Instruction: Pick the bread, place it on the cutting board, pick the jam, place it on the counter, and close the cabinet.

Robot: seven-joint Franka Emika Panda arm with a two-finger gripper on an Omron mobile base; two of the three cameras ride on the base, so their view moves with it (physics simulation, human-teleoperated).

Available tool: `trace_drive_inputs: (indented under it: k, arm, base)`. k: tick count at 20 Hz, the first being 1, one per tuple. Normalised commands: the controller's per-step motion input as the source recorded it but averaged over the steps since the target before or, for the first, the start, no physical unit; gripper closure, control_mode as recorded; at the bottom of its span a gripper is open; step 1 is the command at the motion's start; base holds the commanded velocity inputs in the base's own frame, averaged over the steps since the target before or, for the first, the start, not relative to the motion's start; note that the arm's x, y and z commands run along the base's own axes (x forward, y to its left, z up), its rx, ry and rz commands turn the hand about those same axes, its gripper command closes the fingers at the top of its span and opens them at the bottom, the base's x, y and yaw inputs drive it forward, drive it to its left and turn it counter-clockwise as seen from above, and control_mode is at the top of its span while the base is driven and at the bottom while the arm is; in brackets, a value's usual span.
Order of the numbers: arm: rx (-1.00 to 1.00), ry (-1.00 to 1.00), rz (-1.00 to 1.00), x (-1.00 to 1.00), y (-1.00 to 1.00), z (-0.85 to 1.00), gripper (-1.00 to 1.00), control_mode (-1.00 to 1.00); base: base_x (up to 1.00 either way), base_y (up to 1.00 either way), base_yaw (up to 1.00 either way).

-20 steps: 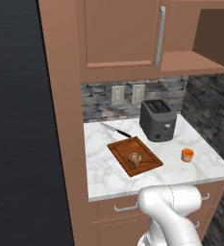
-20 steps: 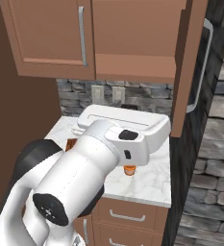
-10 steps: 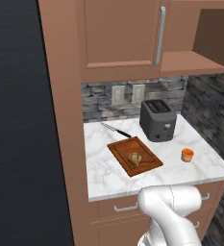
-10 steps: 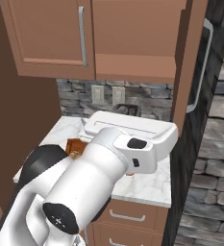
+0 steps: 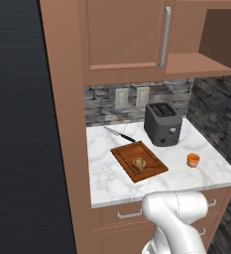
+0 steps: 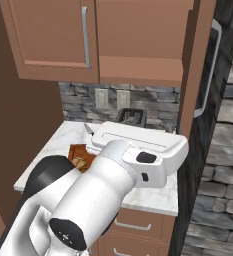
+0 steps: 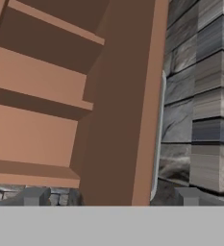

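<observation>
The bread [image 5: 139,163] lies on the cutting board [image 5: 151,171] in the middle of the counter [image 5: 107,181]. To its right the orange jam [image 5: 193,159] stands on the marble, near the front right. The cabinet [image 5: 122,34] has its left door shut, while its right door [image 6: 194,75] stands swung out, edge-on, with its bar handle [image 6: 211,70] facing right. In the hand view my gripper [image 7: 111,197] is open and holds nothing. It points at that open door [image 7: 128,105], whose handle [image 7: 159,134] runs along the right edge, with bare shelves [image 7: 31,77] to the left.
A dark toaster [image 5: 162,124] stands at the back of the counter, and a knife [image 5: 120,134] lies left of it behind the board. A stone wall [image 6: 228,150] flanks the right side. My white arm [image 6: 113,185] covers much of the counter in the right base view.
In the right base view my arm has swung a little to the right and its bulk has drawn closer. Bread, jam and cabinet door have not moved.
</observation>
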Motion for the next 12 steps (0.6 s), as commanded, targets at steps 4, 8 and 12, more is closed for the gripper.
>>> trace_drive_inputs:
  k: [4, 8, 12]
  arm:
    - [0.00, 0.00, -0.01, 0.00, -0.05, -0.11, -1.00, -1.00]
    - [0.00, 0.00, 0.00, 0.05, -0.04, -0.06, -1.00, -1.00]
    - [0.00, 0.00, 0.00, 0.12, -0.08, 0.00, -1.00, -1.00]
  base:
    - [0.00, 0.00, 0.00]
    - [0.00, 0.00, 0.00]
    - [0.00, 0.00, 0.00]
